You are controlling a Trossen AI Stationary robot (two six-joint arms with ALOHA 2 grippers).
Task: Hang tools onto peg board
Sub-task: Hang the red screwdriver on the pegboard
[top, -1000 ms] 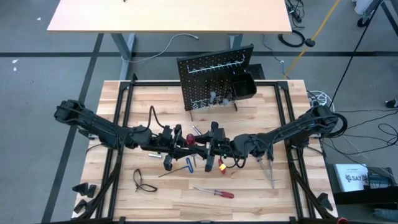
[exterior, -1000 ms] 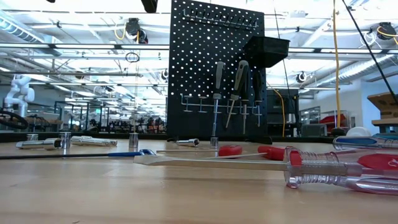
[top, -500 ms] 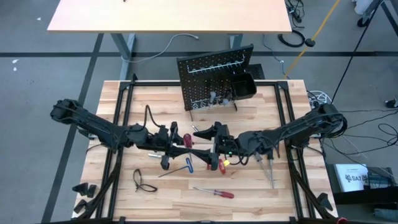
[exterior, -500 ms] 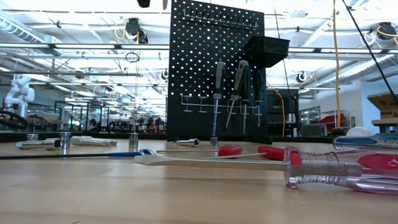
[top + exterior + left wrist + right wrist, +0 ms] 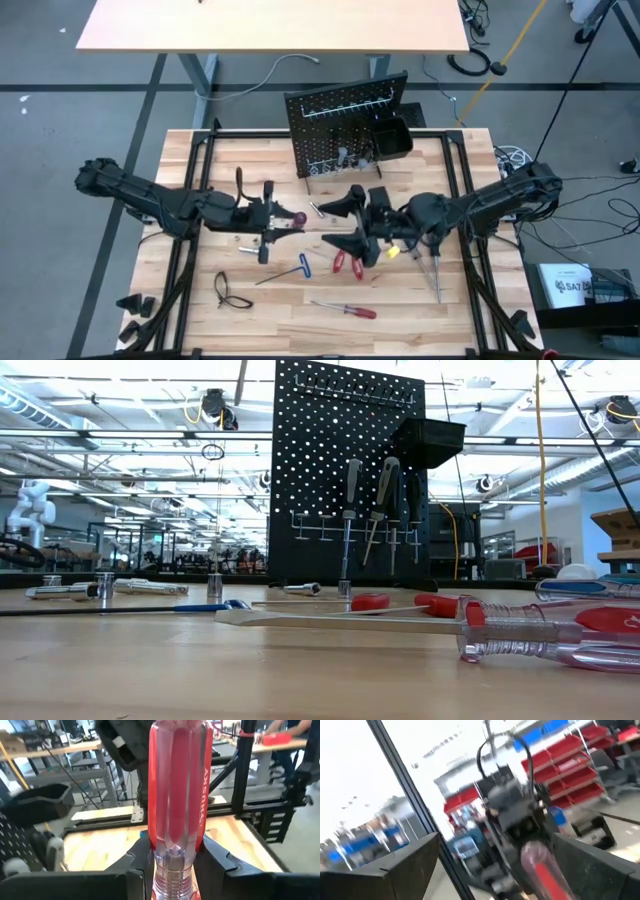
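Note:
The black peg board [image 5: 345,130] stands upright at the table's far middle, with screwdrivers [image 5: 349,510] hanging on its front. My left gripper [image 5: 272,222] is at the table's middle, shut on a red clear-handled screwdriver [image 5: 177,785]. The handle's free end [image 5: 298,218] points up. My right gripper [image 5: 338,225] stands open just right of that end, apart from it, facing the handle. Other tools lie on the table: a blue T-handle key [image 5: 290,268] and red-handled screwdrivers [image 5: 346,262]. My left gripper pinches the screwdriver's handle at its shaft end [image 5: 172,862] between its two fingers. The fingers come about level from the table's left and lie across the tool. The handle sticks up above the fingertips, and the screwdriver is lifted clear of the table.
A black bin [image 5: 392,138] hangs on the peg board's right side. Another red screwdriver [image 5: 346,309] lies near the front edge, long silver tools [image 5: 432,272] at the right, and a black looped object [image 5: 228,290] at the front left. Small silver bits [image 5: 100,588] stand on the table.
My right gripper has opened, let go of the red handle and drawn back toward the table's right edge. My left gripper keeps the screwdriver and has shifted a little toward the left and far edges.

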